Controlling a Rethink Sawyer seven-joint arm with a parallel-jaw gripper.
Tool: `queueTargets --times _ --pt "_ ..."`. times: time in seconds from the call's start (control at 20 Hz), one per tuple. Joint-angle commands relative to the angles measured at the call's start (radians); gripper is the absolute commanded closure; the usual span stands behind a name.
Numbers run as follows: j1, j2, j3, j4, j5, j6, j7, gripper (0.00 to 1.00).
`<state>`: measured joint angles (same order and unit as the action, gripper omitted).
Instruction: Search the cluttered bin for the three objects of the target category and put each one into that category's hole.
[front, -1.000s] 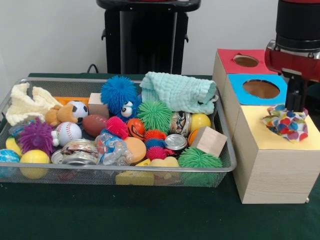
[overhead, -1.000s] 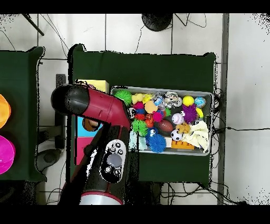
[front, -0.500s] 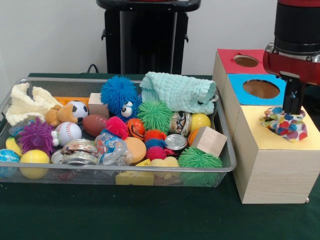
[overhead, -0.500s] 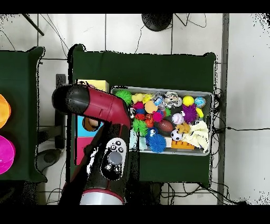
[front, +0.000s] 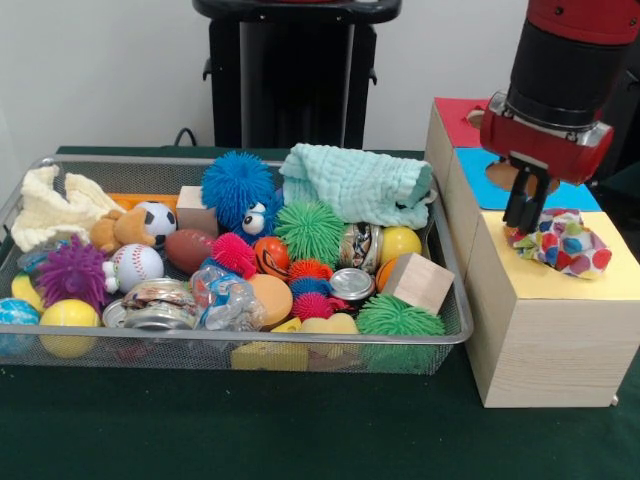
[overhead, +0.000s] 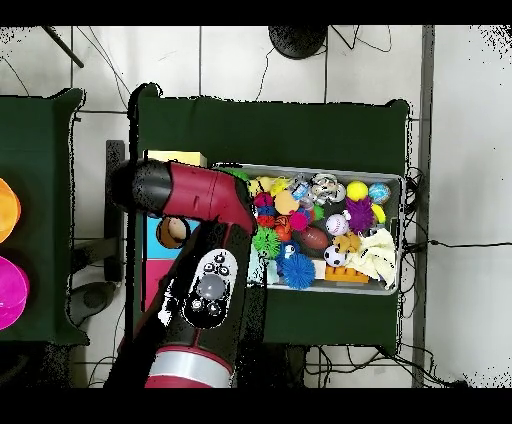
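Note:
The wire-mesh bin (front: 300, 342) is full of balls, spiky toys, cans, blocks and cloths; it also shows in the overhead view (overhead: 400, 232). A polka-dot cloth (front: 562, 242) lies bunched on the yellow top of the nearest wooden box (front: 545, 330) and covers the hole, which is hidden. My gripper (front: 523, 225) hangs at the cloth's left edge in the front view, just above the yellow top. Whether it still grips the cloth does not show. In the overhead view the red arm (overhead: 195, 200) hides the gripper and most of the yellow box (overhead: 178, 158).
The blue-topped box (front: 478, 168) and the red-topped box (front: 455, 112) stand behind the yellow one. A mint cloth (front: 355, 185) and a cream cloth (front: 55, 205) lie in the bin. The black pedestal (front: 295, 70) stands behind the table.
The arm has swung left in the front view, toward the bin, and tilted. The polka-dot cloth has stayed on the yellow top, now to the right of the gripper in that view instead of under it.

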<state>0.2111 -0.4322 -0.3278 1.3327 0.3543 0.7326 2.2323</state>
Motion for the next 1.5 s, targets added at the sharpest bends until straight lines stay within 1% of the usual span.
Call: queueTargets --times 0.05,0.1,0.15,0.25,0.35,0.4,0.45,0.55,0.7,0.8,0.9,1.0,1.05,1.1,1.15,1.3,1.5 --pt "-0.039 0.099 0.074 0.033 -0.02 -0.039 0.134 1.0" --pt "-0.047 0.098 0.1 0.051 0.005 -0.068 0.145 1.0" --pt "-0.05 0.096 0.12 0.073 0.025 -0.135 0.159 1.0" --pt "-0.072 0.086 0.184 0.125 0.068 -0.264 0.17 1.0" --pt "-0.111 0.075 0.263 0.168 0.098 -0.362 0.149 1.0" --pt "-0.126 0.072 0.298 0.184 0.106 -0.391 0.137 1.0" --pt "-0.142 0.067 0.328 0.196 0.112 -0.411 0.126 1.0" --pt "-0.166 0.059 0.375 0.216 0.126 -0.418 0.109 1.0" --pt "-0.196 0.044 0.429 0.241 0.13 -0.422 0.085 1.0" --pt "-0.207 0.037 0.447 0.249 0.126 -0.418 0.08 1.0" --pt "-0.205 0.042 0.437 0.231 0.104 -0.385 0.065 1.0" --pt "-0.185 0.062 0.386 0.17 0.049 -0.29 0.03 1.0" --pt "-0.179 0.069 0.367 0.145 0.025 -0.257 0.016 1.0" --pt "-0.169 0.072 0.344 0.125 -0.001 -0.247 0.008 1.0" --pt "-0.145 0.073 0.297 0.102 -0.029 -0.24 0.024 1.0" --pt "-0.085 0.045 0.181 0.078 -0.063 -0.169 0.104 1.0" --pt "-0.052 -0.005 0.114 0.063 -0.078 -0.068 0.148 1.0"
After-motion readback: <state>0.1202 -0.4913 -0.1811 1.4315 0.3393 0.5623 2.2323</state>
